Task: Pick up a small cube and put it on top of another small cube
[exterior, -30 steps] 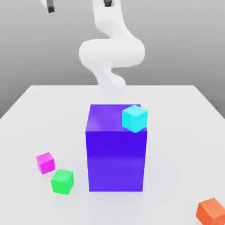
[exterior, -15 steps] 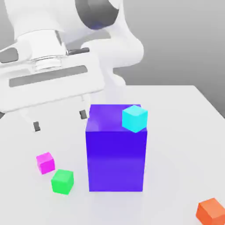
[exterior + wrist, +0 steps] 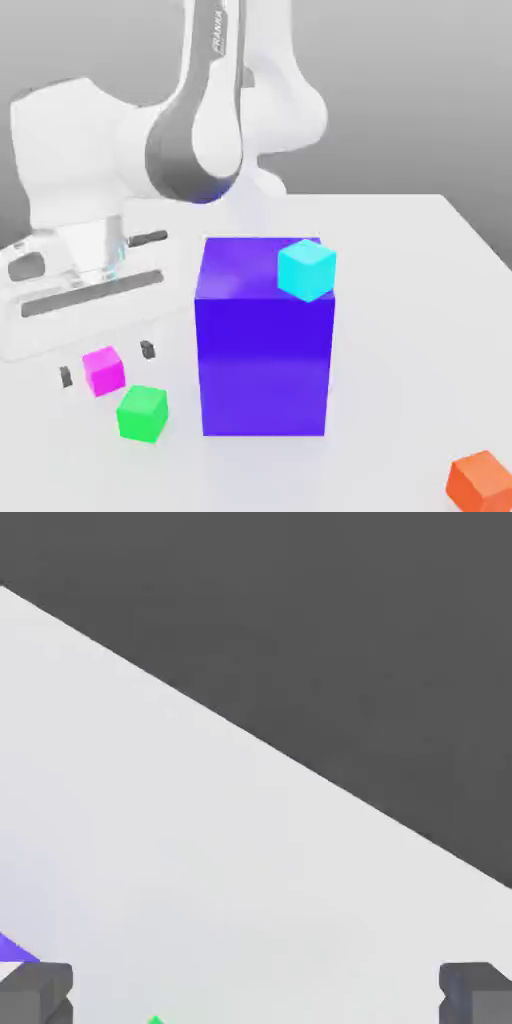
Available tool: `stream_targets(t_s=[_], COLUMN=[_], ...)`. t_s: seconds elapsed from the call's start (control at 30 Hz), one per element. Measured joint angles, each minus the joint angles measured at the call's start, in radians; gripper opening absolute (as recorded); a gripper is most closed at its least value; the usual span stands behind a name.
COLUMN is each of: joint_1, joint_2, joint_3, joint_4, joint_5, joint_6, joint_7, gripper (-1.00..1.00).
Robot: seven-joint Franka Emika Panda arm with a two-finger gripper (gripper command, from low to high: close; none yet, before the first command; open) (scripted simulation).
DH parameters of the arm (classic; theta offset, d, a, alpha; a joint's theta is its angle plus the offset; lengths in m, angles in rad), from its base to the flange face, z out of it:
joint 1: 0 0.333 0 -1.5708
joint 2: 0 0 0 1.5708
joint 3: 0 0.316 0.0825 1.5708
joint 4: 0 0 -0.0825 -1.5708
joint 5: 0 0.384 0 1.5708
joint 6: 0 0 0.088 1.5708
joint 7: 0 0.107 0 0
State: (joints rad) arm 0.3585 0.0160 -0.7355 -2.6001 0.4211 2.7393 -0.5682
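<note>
Nothing of the stacking is done yet: the small magenta cube (image 3: 103, 370) sits on the white table (image 3: 400, 300), not lifted, and the small green cube (image 3: 142, 413) lies just beside it, a bit nearer to the camera, with nothing on top. Left to do, in my judgement: close on the magenta one, lift, carry over the green one, release. The gripper (image 3: 106, 363) is low at the table on the exterior view's left, w/ its two dark fingertips (image 3: 66, 377) apart, one on each side of the magenta cube and not touching it. The arm bends down from behind the big purple block (image 3: 263, 340), which carries a cyan cube (image 3: 306, 269). An orange cube (image 3: 484, 481) stands well apart.
</note>
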Motion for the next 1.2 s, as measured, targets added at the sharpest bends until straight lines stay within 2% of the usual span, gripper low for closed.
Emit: stream_targets(t_s=[0.2,0.37,0.47,0.6,0.83,1.1,1.13,1.2], joint_1=[-0.052,-0.118,-0.183,-0.207,-0.367,-0.572,-0.587,-0.587], joint_2=[0.020,0.007,0.013,0.065,0.173,0.305,0.313,0.313], joint_3=[-0.039,-0.091,-0.121,-0.046,0.183,0.440,0.456,0.456], joint_4=[-0.067,-0.148,-0.232,-0.230,-0.184,-0.143,-0.141,-0.141], joint_5=[-0.119,-0.304,-0.326,-0.160,0.142,0.405,0.418,0.418], joint_6=[0.077,0.131,0.135,0.155,0.200,0.275,0.281,0.281], joint_7=[-0.046,-0.009,-0.005,-0.120,-0.336,-0.553,-0.566,-0.566], gripper=[0.00,0.00,0.00,0.00,0.00,0.00,-1.00,-1.00])
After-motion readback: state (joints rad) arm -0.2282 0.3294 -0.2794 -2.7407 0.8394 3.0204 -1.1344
